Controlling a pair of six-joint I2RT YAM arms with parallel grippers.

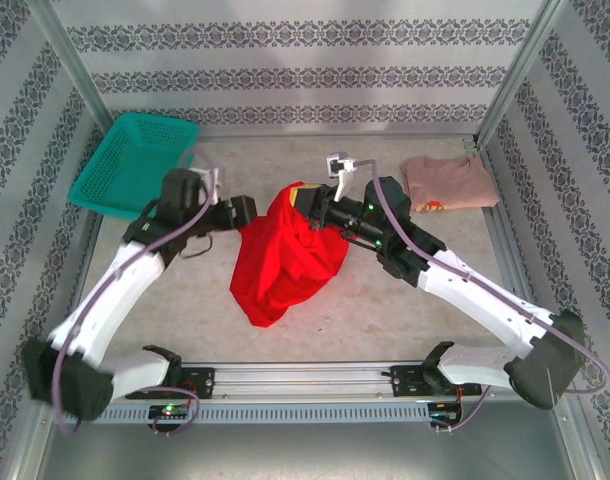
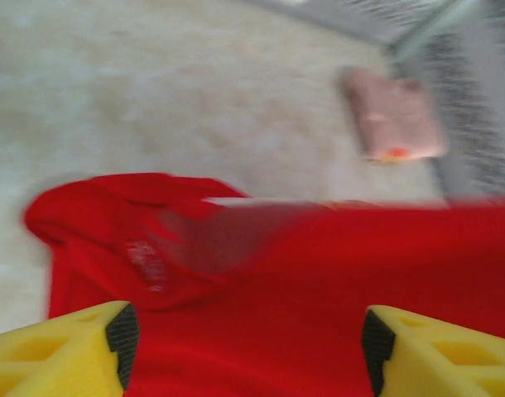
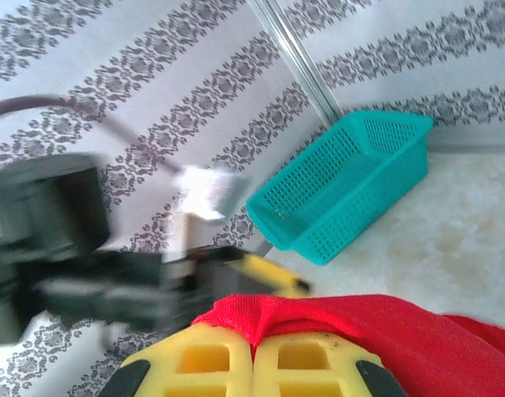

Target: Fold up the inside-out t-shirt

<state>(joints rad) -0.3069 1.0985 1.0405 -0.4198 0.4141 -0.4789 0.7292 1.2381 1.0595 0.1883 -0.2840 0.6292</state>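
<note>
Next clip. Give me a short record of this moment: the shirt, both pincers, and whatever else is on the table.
shirt: red t-shirt, bunched, not yet folded
right pincer: shut on a fold of the red t-shirt
left pincer: open at the shirt's left side, gripping nothing
other items: teal basket at the far left; pink shirt, folded, at the far right
surface: pale table

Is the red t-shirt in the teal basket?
No, the red t-shirt is in the middle of the table, apart from the teal basket at the far left.
</note>
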